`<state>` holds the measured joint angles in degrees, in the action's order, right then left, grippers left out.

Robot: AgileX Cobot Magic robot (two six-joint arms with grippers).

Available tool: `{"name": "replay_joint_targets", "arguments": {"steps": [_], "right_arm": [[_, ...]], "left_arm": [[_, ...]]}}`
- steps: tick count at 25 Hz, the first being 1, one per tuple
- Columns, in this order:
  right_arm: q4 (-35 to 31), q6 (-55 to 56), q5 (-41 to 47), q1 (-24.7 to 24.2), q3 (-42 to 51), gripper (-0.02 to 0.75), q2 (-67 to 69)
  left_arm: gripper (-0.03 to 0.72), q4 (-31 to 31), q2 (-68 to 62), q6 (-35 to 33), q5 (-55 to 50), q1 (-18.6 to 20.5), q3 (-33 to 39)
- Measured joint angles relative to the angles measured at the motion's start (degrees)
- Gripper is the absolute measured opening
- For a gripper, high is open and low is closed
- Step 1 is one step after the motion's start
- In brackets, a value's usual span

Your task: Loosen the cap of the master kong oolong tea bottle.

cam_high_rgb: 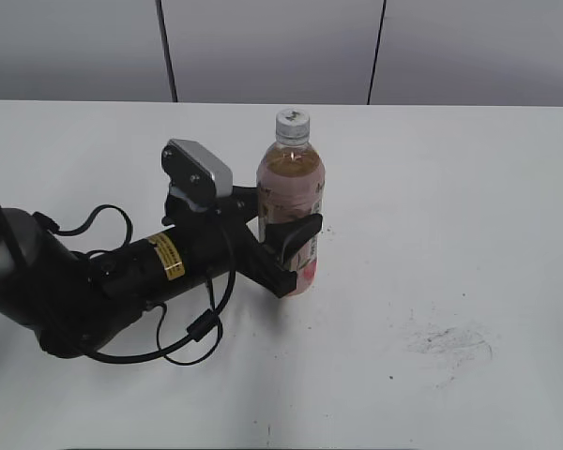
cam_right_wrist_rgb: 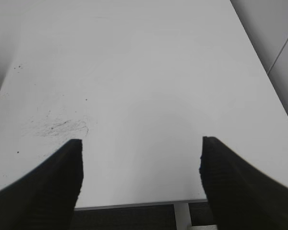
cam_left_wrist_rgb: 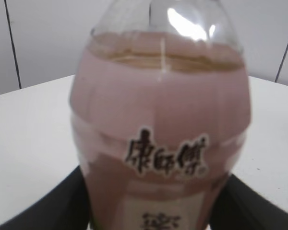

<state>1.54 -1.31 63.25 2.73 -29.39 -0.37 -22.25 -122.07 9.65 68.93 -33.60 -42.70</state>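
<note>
The master kong oolong tea bottle (cam_high_rgb: 291,183) stands upright on the white table, amber tea inside and a pink label. Its white cap (cam_high_rgb: 293,123) sits on the neck. My left gripper (cam_high_rgb: 298,251) is shut on the bottle's lower body, one black finger on each side. In the left wrist view the bottle (cam_left_wrist_rgb: 161,129) fills the frame between the two fingers (cam_left_wrist_rgb: 158,211); the cap is out of that view. My right gripper (cam_right_wrist_rgb: 141,167) is open and empty above the table's right part, far from the bottle, and is not in the exterior view.
A patch of dark scuff marks (cam_high_rgb: 450,342) lies on the table to the right of the bottle and also shows in the right wrist view (cam_right_wrist_rgb: 60,127). The table's edge (cam_right_wrist_rgb: 144,203) runs just below the right gripper. Grey wall panels stand behind.
</note>
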Motion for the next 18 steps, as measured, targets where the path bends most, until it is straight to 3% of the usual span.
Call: {"name": "replay_joint_targets", "arguments": {"steps": [6,13,18], "right_arm": [[0.00,0.00,0.00,0.00,0.00,0.571,0.00],[0.00,0.00,0.00,0.00,0.00,0.571,0.00],[0.00,0.00,0.00,0.00,0.00,0.571,0.00]], "left_arm": [[0.407,-1.75,0.57,0.00,-0.67,0.00,0.00],[0.407,-12.25,3.59,0.00,-4.09,-0.04,0.00],[0.407,-13.11,3.96,2.72,-4.06,-0.04,0.00]]}}
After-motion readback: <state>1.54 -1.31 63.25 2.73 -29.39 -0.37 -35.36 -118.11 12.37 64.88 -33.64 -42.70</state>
